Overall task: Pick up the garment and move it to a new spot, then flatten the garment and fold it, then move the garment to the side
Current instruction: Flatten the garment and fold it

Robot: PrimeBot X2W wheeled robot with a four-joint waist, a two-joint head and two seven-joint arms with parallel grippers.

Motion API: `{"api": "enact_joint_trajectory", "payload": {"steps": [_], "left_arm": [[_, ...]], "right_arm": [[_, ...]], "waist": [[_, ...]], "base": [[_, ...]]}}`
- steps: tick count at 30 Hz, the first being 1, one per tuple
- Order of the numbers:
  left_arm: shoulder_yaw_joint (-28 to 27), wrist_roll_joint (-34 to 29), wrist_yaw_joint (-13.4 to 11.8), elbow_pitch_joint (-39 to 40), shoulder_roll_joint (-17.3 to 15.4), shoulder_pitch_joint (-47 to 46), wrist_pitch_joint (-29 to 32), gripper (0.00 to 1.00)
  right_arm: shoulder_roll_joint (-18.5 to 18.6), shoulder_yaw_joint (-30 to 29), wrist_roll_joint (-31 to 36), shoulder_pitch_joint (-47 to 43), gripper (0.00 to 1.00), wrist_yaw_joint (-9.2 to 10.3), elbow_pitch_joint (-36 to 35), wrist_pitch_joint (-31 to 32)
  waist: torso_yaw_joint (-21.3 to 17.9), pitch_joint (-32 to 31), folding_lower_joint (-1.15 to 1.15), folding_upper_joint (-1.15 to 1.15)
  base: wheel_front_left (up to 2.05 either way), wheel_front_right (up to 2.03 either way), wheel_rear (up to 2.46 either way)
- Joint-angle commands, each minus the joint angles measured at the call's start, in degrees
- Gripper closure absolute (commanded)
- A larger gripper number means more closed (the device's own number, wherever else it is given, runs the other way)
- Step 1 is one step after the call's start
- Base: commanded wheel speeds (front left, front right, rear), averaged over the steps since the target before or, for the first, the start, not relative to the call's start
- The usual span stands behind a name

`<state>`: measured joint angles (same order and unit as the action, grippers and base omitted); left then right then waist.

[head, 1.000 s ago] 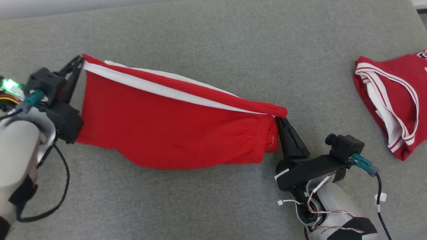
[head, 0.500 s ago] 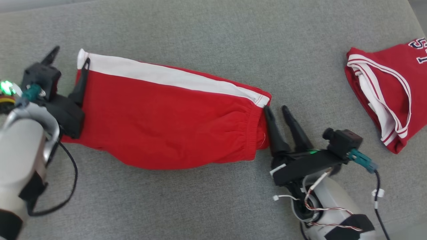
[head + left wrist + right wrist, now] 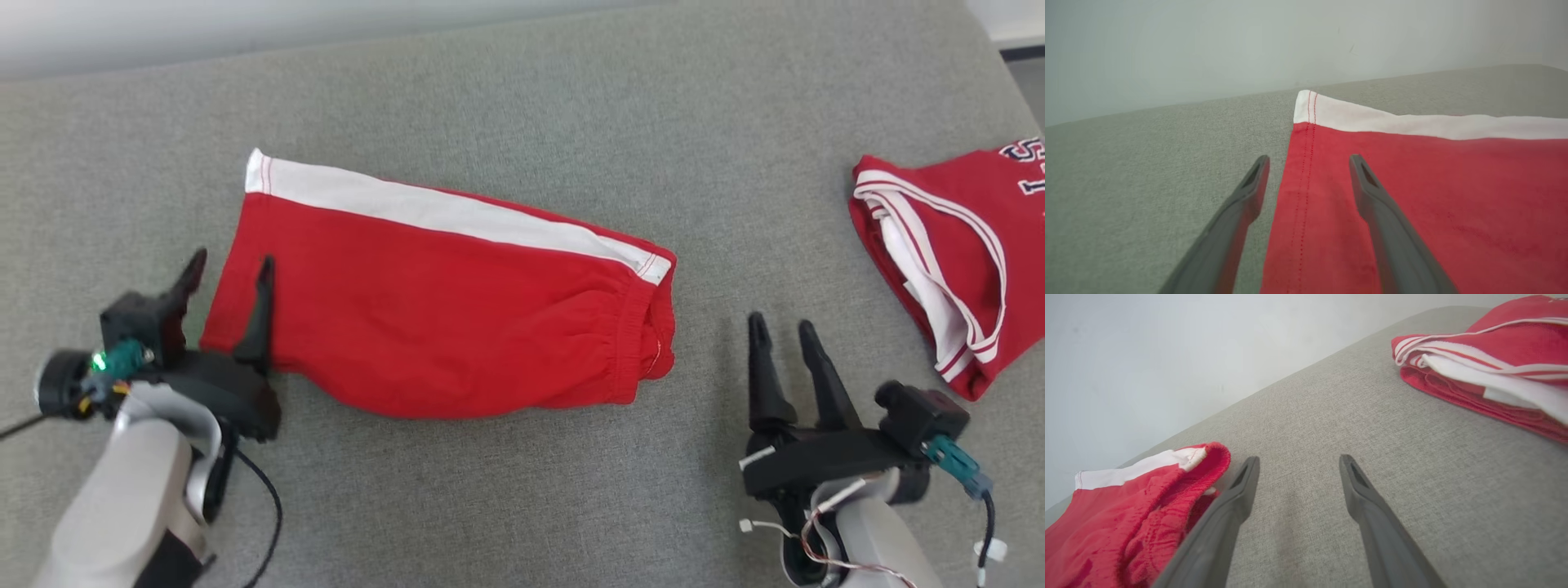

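Both tools have let go of the garment's ends and drawn back since a second ago, and the cloth they held stretched between them now lies slack on the bench [image 3: 522,98].

The left tool [image 3: 231,261] is spread wide at the garment's end farthest from the folded jersey [image 3: 939,245], one finger over the stitched hem and the other over bare bench; whether it touches the cloth I cannot tell. The right tool [image 3: 781,322], also spread and holding nothing, sits between the garment and the jersey, clear of both.

To finish this release well, I would lift the left tool straight off the hem so it doesn't drag the fold open, then press out the puffed waistband before the next fold.

The garment [image 3: 441,310] is a pair of red shorts, well apart from the jersey. They are doubled lengthwise, with a white side stripe along the far edge. The gathered elastic waist faces the jersey, and the near edge bulges in a loose curve.
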<state>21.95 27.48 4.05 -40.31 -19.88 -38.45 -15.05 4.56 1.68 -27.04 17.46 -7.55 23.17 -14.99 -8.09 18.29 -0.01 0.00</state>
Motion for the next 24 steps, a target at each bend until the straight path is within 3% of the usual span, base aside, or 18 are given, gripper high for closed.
{"api": "enact_joint_trajectory", "payload": {"steps": [1, 10, 18, 19, 20, 21, 24], "left_arm": [[-0.6, -0.01, 0.24, -0.1, 0.45, 1.26, -0.17, 0.0], [-4.17, -1.7, 1.28, -6.28, 3.41, 4.04, -0.17, 0.0], [-2.68, -3.2, 0.9, -15.68, 5.45, 2.23, 0.02, 0.0], [-2.45, -3.38, 1.02, -16.58, 5.59, 1.88, 0.03, 0.44], [-2.36, -3.41, 1.21, -17.19, 5.76, 1.67, 0.03, 0.76], [-2.36, -3.34, 1.35, -17.68, 5.95, 1.58, 0.02, 1.0], [-2.71, -3.34, 1.53, -17.91, 6.06, 1.72, 0.01, 1.0]], "right_arm": [[-0.33, -0.38, 0.69, -0.73, 0.0, 0.16, -0.06, -0.23], [-1.25, -1.92, 2.06, -2.64, 0.0, 0.16, 0.35, -0.23], [-1.55, -1.44, 2.37, -3.54, 0.0, 0.16, 0.95, -0.23], [-1.58, -1.24, 2.31, -3.5, 0.0, 0.16, 1.06, -0.23], [-1.6, -1.08, 2.24, -3.49, 0.0, 0.16, 1.17, -0.23], [-1.61, -0.95, 2.14, -3.5, 0.0, 0.16, 1.22, -0.23], [-1.66, -0.67, 1.86, -3.82, 0.0, 0.16, 1.42, -0.23]], "waist": [[0.23, -0.76, 0.01, 0.0], [-0.27, -2.37, 0.01, 0.0], [-0.53, -3.61, 0.01, 0.0], [-0.6, -3.83, 0.01, 0.0], [-0.63, -4.07, 0.01, 0.0], [-0.65, -4.26, 0.01, 0.0], [-0.64, -5.12, 0.01, 0.0]], "base": [[0.0, 0.0, 0.0], [0.0, 0.0, 0.0], [0.0, 0.0, 0.0], [0.0, 0.0, 0.0], [0.0, 0.0, 0.0], [0.0, 0.0, 0.0], [0.0, 0.0, 0.0]]}}
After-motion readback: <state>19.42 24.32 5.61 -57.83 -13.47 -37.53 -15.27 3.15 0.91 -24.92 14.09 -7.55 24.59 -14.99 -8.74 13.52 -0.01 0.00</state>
